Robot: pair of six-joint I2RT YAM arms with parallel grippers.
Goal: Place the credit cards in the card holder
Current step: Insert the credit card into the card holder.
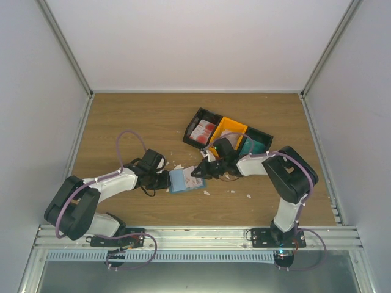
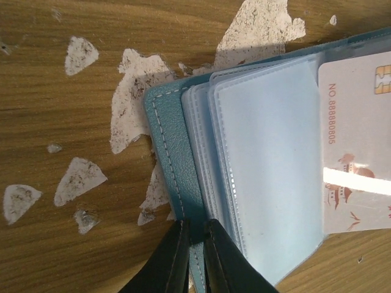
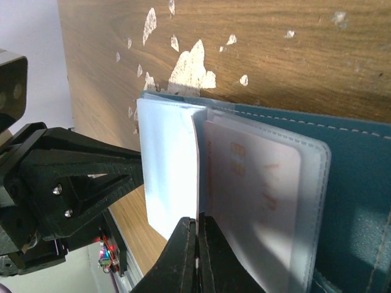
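The blue card holder [image 1: 180, 180] lies open on the wooden table, its clear sleeves [image 2: 269, 171] fanned out. My left gripper [image 2: 195, 224] is shut on the holder's teal cover edge [image 2: 174, 152], at its left side in the top view [image 1: 165, 179]. My right gripper [image 3: 197, 218] is shut on the edge of a white credit card [image 3: 168, 165], which stands against the sleeves. That card [image 2: 360, 152], with red print and a chip, overlaps the sleeves' right end. A card face [image 3: 263, 195] shows through a frosted sleeve. More credit cards [image 1: 203, 131] sit in the tray.
A black-and-orange three-compartment tray [image 1: 201, 119] stands just behind the right gripper [image 1: 201, 173], with teal cards [image 1: 247, 145] in its right compartment. White scraps [image 2: 137, 97] are scattered on the wood around the holder. My left arm [image 3: 67, 189] is close on the holder's left side.
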